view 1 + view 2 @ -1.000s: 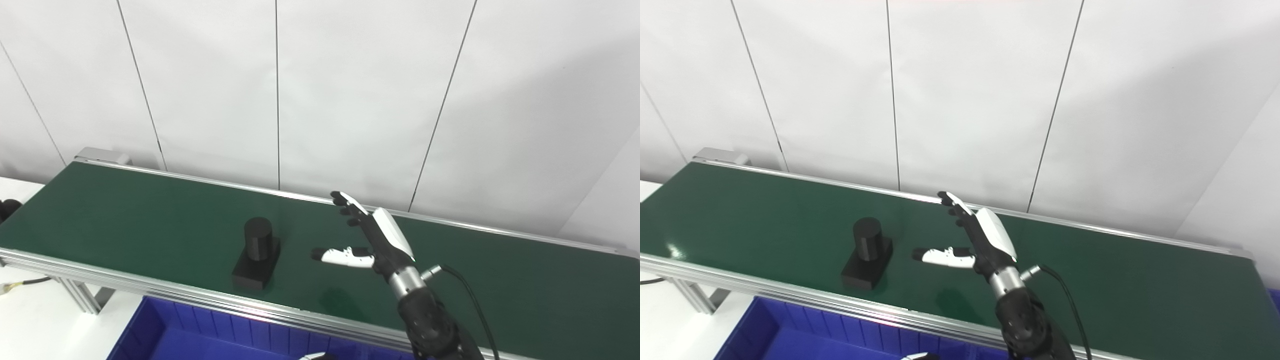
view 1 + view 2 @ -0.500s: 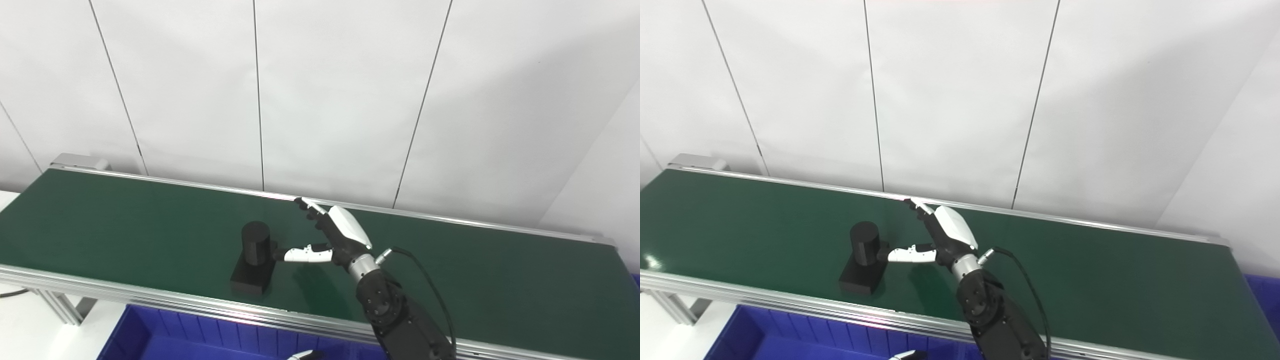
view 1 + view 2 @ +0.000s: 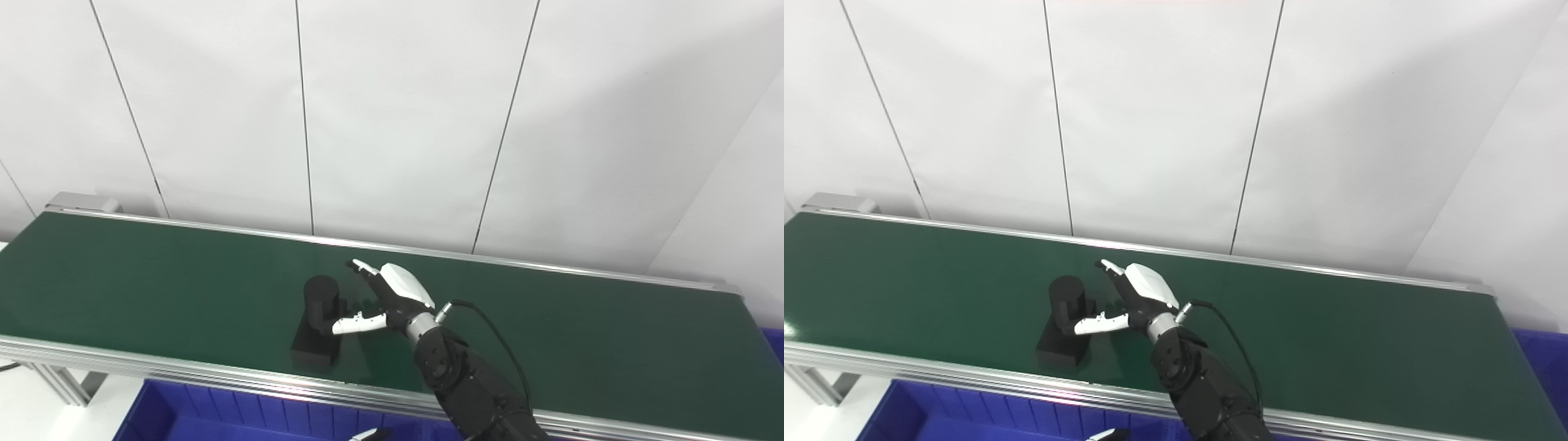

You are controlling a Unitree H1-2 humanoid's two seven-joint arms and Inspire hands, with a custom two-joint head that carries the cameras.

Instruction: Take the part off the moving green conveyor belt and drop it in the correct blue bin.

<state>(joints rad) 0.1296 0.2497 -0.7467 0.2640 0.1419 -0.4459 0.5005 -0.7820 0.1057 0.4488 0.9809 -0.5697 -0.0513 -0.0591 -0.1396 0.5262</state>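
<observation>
The black part (image 3: pixel 317 321), a cylinder on a flat base, stands on the green conveyor belt (image 3: pixel 153 288) near its front edge. The right hand (image 3: pixel 386 299) is beside it, open, fingers (image 3: pixel 366 269) held together, thumb touching the cylinder, gripping nothing. A blue bin (image 3: pixel 202 416) sits below. The left hand (image 3: pixel 366 435) barely shows; can't tell its state.
</observation>
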